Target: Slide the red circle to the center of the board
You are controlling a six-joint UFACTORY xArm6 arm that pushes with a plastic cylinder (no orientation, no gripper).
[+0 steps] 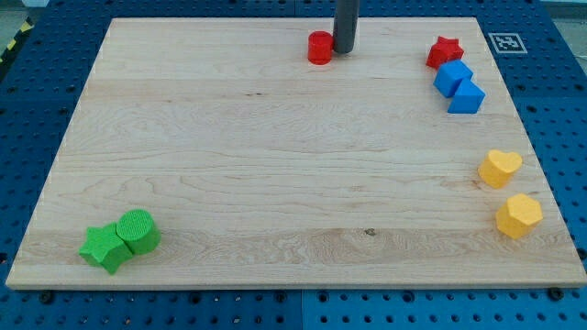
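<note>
The red circle (319, 47) is a short cylinder near the top edge of the wooden board (275, 183), just right of the view's middle. My tip (343, 50) stands right beside it, on its right side, touching or nearly touching it. The rod rises straight out of the view's top.
A red star (444, 51) and two blue blocks (453, 77) (467, 97) sit at the top right. A yellow heart (500, 168) and a yellow hexagon (519, 215) lie at the right edge. A green star (104, 247) and green circle (138, 230) touch at the bottom left.
</note>
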